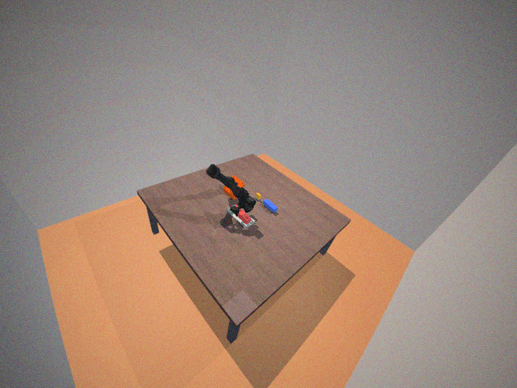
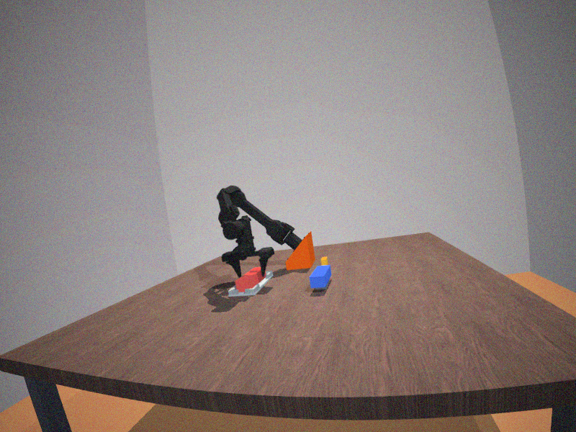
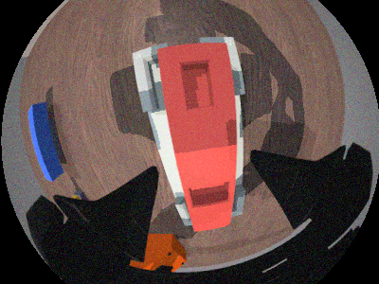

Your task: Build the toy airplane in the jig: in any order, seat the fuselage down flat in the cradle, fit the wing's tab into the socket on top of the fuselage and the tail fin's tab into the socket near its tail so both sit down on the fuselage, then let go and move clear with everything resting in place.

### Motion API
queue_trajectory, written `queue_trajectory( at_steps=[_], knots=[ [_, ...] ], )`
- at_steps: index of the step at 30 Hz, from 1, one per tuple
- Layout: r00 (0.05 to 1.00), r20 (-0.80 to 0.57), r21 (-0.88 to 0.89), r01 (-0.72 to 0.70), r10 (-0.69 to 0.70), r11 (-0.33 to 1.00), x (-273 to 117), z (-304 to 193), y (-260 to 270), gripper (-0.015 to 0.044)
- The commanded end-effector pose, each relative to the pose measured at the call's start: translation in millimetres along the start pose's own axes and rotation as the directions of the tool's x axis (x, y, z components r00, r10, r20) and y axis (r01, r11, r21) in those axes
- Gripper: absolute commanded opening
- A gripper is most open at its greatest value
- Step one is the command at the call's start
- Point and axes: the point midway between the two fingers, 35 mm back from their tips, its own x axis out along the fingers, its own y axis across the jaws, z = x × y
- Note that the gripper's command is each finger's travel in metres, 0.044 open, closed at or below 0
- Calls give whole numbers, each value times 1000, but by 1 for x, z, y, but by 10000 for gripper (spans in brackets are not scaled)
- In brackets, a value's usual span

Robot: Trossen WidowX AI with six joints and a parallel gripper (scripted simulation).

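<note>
The red fuselage (image 1: 244, 216) (image 2: 250, 279) (image 3: 204, 128) lies in the pale grey cradle (image 2: 240, 294) (image 3: 164, 147), its two sockets facing up and empty. It looks about level; the wrist view does not show whether it touches the cradle floor. My gripper (image 2: 252, 275) (image 3: 205, 164) is open, with one finger on each side of the fuselage's narrow end and a gap on both sides. The blue wing (image 1: 270, 205) (image 2: 320, 276) (image 3: 45, 142) lies on the table beside the cradle. The small yellow tail fin (image 1: 258, 195) (image 2: 324, 261) is beyond the wing, mostly hidden in the wrist view.
Orange blocks (image 1: 238, 181) (image 2: 302, 255) (image 3: 163, 251) stand at the arm's base, behind the cradle. The wing and tail fin are both on one side of the cradle. The wooden table (image 1: 267, 258) (image 2: 371, 343) bears everything.
</note>
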Motion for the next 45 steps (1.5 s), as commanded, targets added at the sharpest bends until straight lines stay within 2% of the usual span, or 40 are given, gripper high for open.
queue_trajectory(
  at_steps=[1, 7, 9, 20, 29, 38, 45],
  knots=[
    [1000, 1, 2, -3, 3, 1000, -9, 2, 1, 440],
    [1000, 0, -5, -3, 3, 1000, -96, 2, 2, 440],
    [1000, 0, -5, 1, -1, 1000, -106, 0, 2, 440],
    [1000, 3, 45, -8, 8, 999, -106, 13, 9, 440],
    [998, 9, 66, -61, 60, 996, -107, 60, 127, 440],
    [1000, 5, 46, -18, 17, 999, -90, 62, 257, 440],
    [1000, 5, 45, -13, 13, 999, -88, 60, 266, 440]
  ],
)
